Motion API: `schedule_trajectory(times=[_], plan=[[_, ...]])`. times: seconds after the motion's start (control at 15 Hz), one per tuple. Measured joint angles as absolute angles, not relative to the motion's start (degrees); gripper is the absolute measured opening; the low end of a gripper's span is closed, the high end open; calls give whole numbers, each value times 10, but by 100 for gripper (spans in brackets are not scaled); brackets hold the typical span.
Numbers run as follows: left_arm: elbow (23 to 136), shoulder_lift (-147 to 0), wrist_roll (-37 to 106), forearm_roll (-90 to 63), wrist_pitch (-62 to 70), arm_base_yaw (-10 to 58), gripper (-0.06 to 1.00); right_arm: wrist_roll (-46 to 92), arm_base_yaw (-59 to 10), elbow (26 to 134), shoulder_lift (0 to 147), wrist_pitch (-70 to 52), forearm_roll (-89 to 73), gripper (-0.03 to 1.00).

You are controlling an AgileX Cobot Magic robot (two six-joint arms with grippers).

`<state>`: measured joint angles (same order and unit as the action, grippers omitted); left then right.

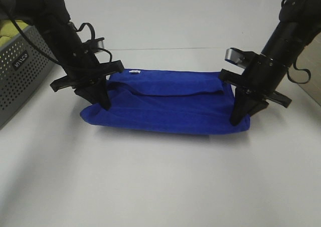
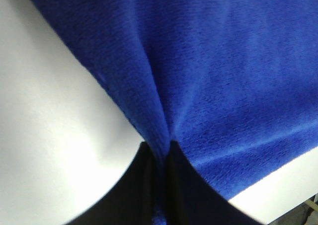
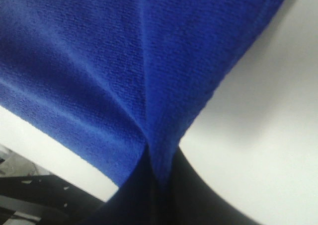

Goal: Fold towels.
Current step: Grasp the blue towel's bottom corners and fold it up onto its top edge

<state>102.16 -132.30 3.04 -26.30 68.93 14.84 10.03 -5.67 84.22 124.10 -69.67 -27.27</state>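
Two grippers are here. What do they hold?
The left gripper [image 1: 102,102] pinches the left end of the soft royal-blue rectangular towel [image 1: 170,106]. The right gripper [image 1: 240,118] pinches its right end.
Where is the towel?
Folded over, on the white table [image 1: 160,187]. A grey basket with little holes [image 1: 20,71] stands off to its left.

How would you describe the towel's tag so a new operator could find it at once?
On the white table, the blue towel lies between the left gripper and the right gripper, each pinching one end. Follow the towel's far edge toward the left gripper: the tag sits on that edge. It is the only small white fleck against the blue cloth.
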Motion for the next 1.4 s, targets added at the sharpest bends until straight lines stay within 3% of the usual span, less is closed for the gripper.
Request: schedule_trajectory(times=[0.2,0.4,0.6,0.8,1.13,1.4], plan=[[961,-1271,0,-214,691,197,4,117,-57,700,1172,-678,-273,2],[841,-1218,-20,-206,690,209,4,131,-57,634,1151,-666,-278,2],[790,-1203,-22,-220,677,209,4,144,-57,622,1148,-651,-281,2],[795,-1197,-22,-242,625,209,4,145,-57,654,1146,-621,-282,2],[884,-1199,-29,-260,571,197,4,145,-57,795,1152,-596,-281,2],[964,-1262,-25,-272,551,165,4,131,-57,906,1235,-604,-272,2]])
